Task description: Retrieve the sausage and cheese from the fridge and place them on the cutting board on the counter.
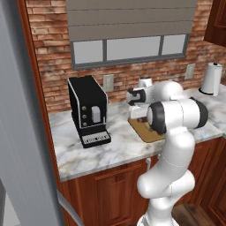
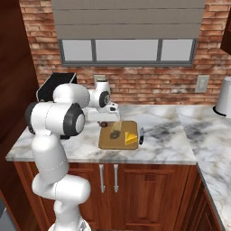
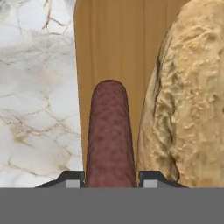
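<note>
Marble counter [image 2: 158, 144] is carrying the cutting board [image 2: 108, 140]; the gripper [image 3: 110, 178] is pinching the sausage [image 3: 109, 131] over it, cheese [image 3: 188, 100] at three o'clock. Lowering gently before releasing seems wise.

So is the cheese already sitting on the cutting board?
Yes, the right base view shows the cheese lying on the cutting board.

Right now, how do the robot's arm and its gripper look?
The arm is glossy white with rounded, bulging segments and dark grey to black round caps at the joints. No cables show. The gripper has two small dark finger tips with pale grey inner faces.
</note>
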Robot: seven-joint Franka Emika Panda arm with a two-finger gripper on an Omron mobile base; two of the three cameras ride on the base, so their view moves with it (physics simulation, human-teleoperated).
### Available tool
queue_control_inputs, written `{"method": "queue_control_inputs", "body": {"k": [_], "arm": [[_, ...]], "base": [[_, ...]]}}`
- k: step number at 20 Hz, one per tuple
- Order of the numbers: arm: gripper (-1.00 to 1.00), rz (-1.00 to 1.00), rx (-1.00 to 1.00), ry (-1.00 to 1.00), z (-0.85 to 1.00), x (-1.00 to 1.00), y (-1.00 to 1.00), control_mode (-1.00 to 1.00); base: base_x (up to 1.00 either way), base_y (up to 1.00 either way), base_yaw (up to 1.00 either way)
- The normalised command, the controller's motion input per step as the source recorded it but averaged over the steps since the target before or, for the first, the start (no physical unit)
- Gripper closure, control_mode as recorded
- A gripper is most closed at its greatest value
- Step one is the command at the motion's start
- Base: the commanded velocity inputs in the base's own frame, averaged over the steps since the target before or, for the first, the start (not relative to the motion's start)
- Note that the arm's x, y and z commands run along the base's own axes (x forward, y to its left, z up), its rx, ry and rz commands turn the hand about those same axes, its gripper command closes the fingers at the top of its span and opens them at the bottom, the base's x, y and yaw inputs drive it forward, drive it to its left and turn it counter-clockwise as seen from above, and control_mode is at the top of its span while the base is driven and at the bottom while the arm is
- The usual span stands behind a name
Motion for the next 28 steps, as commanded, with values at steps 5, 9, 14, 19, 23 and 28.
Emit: {"method": "queue_control_inputs", "body": {"k": [5,9,14,19,23,28], "arm": [[1.00,0.00,0.00,0.00,-0.28,0.03,0.00,-1.00],[1.00,0.00,0.00,0.00,-0.34,0.07,-0.01,-1.00],[-1.00,0.00,0.00,0.01,-0.26,0.11,-0.03,-1.00],[-1.00,0.00,0.00,0.02,-0.04,0.00,-0.03,-1.00],[-1.00,-0.02,0.00,-0.07,0.52,-0.25,-0.14,-1.00],[-1.00,-0.07,0.00,-0.38,1.00,-0.85,-0.06,-1.00]], "base": [[0.00,0.00,0.00],[0.00,0.00,0.00],[0.00,0.00,0.00],[0.00,0.00,0.00],[0.00,0.00,0.00],[0.00,0.00,0.00]]}}
